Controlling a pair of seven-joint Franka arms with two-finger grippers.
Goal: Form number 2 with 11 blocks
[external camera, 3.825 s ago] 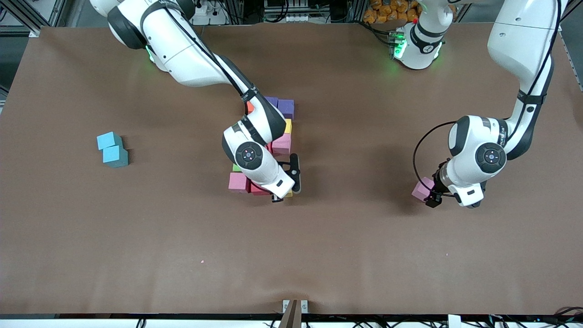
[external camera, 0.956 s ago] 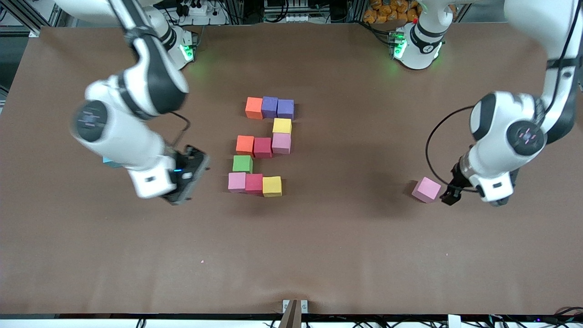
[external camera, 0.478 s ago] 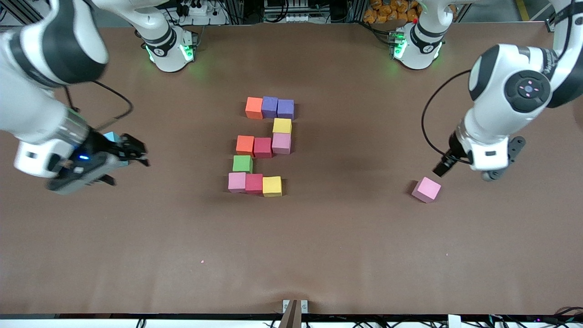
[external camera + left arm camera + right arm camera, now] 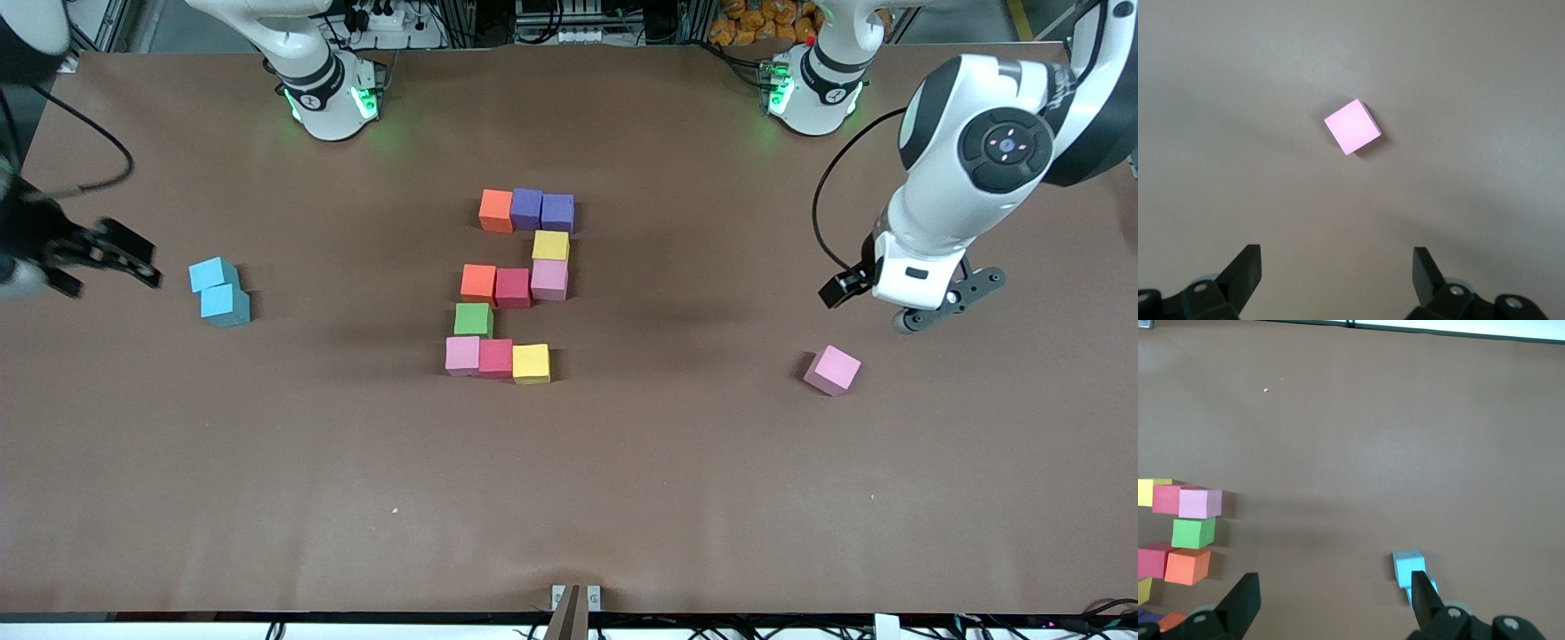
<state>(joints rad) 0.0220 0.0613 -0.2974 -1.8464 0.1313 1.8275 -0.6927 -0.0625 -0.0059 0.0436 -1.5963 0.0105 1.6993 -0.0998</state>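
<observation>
On the table (image 4: 622, 498) the number 2 (image 4: 511, 284) stands at the middle, eleven blocks edge to edge, so the task looks done. A spare pink cube (image 4: 833, 370) lies well apart toward the left arm's end. The left gripper (image 4: 916, 302) hangs open and empty high above that cube. The right gripper (image 4: 93, 258), also open and empty, hovers beside the two light-blue cubes (image 4: 220, 292).
</observation>
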